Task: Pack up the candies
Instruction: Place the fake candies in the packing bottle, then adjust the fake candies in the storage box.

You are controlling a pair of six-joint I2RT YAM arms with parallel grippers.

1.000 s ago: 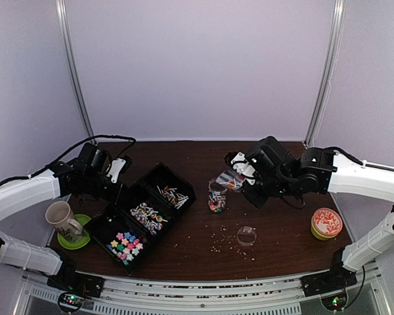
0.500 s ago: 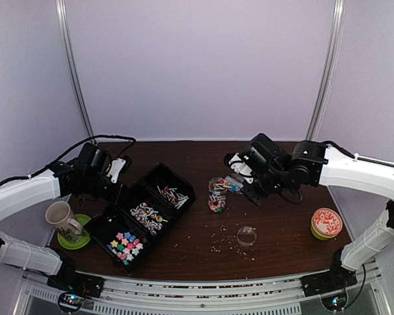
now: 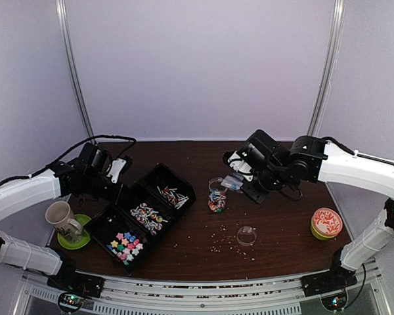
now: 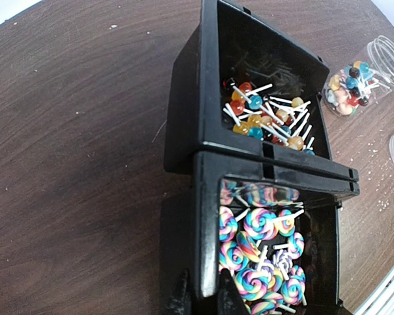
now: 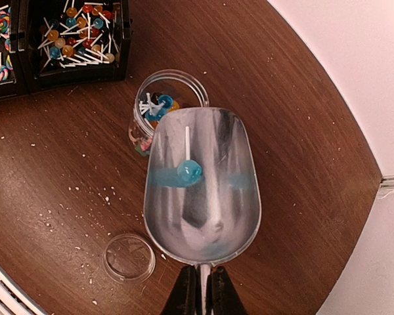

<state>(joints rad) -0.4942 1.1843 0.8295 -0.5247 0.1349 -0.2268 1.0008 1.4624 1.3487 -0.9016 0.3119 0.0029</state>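
Lilac walls (image 3: 197,65), metal corner posts (image 3: 75,72), dark wooden table (image 3: 282,243)

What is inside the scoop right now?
One blue lollipop lies in the scoop, stick pointing toward the jar. The scoop hides part of the jar's mouth.

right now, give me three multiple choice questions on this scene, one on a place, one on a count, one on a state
1. Where is the clear round plastic lid?
A on the jar
B flat on the brown table, apart from the jar
C in the scoop

2. The shiny metal scoop holds:
A nothing
B one blue lollipop
C five lollipops

3. The clear plastic jar is:
A open, candies inside
B capped
C empty

Answers:
1 B, it lies on bare wood, a gap between it and the jar.
2 B, a single stick and blue head show in the bowl.
3 A, its mouth is uncovered and sweets show within.
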